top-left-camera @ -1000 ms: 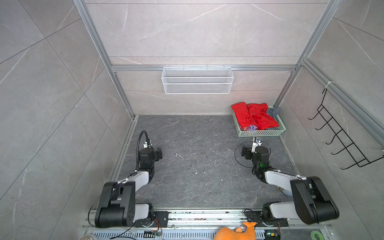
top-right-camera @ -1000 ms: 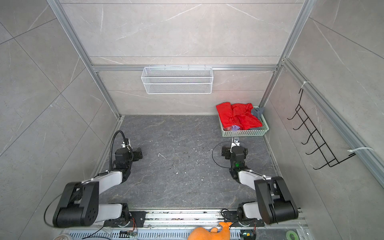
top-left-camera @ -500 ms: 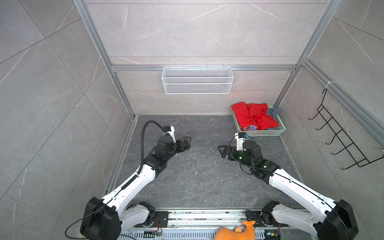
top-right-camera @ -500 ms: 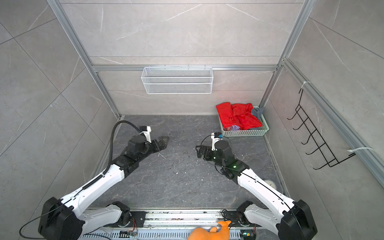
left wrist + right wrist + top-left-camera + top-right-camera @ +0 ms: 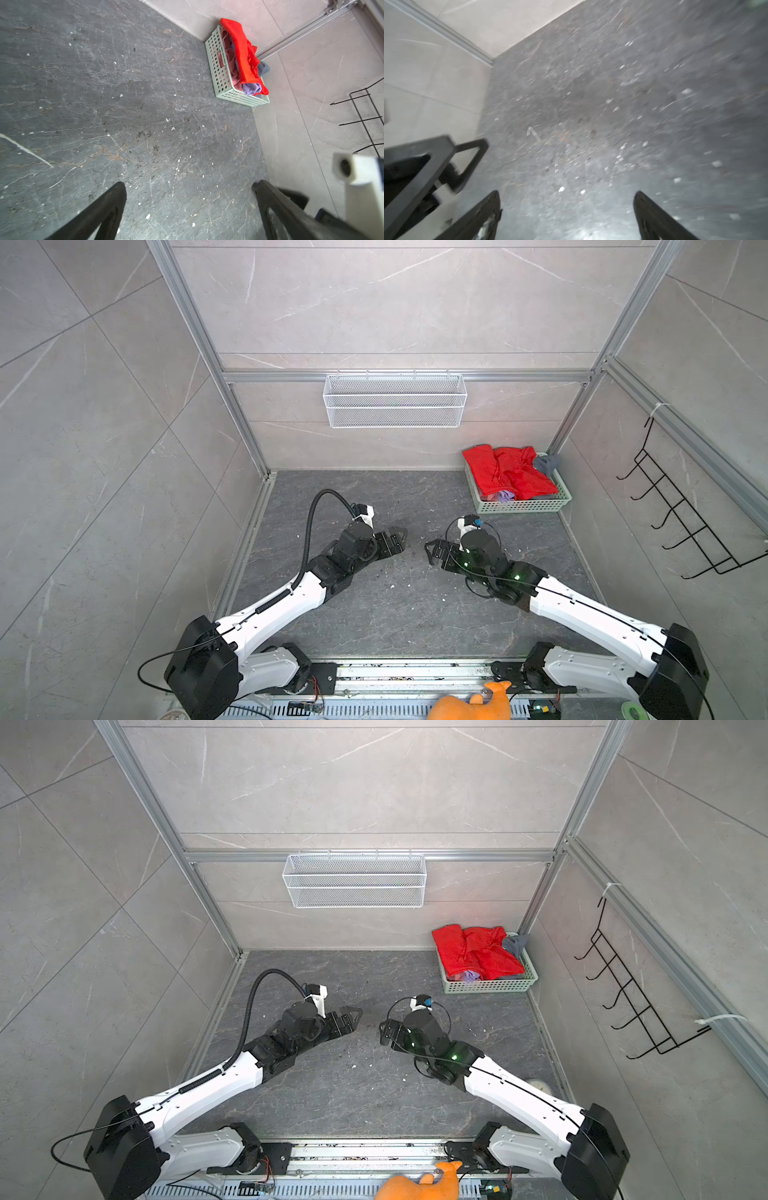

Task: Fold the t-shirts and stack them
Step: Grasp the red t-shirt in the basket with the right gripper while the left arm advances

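The t-shirts lie heaped in a pale green basket at the back right corner. A bright red one covers the top. Lavender, pink and dark grey cloth shows beneath and beside it. My left gripper hangs open over the bare middle of the floor. My right gripper faces it a short gap away, also open and empty. Both are well short of the basket.
A white wire basket hangs on the back wall and a black hook rack on the right wall. An orange plush toy lies at the front rail. White flecks dot the dark stone floor.
Both arms have unfolded from their rest poses near the front and reached out to the middle of the floor, tips now facing each other. Both grippers stayed open.
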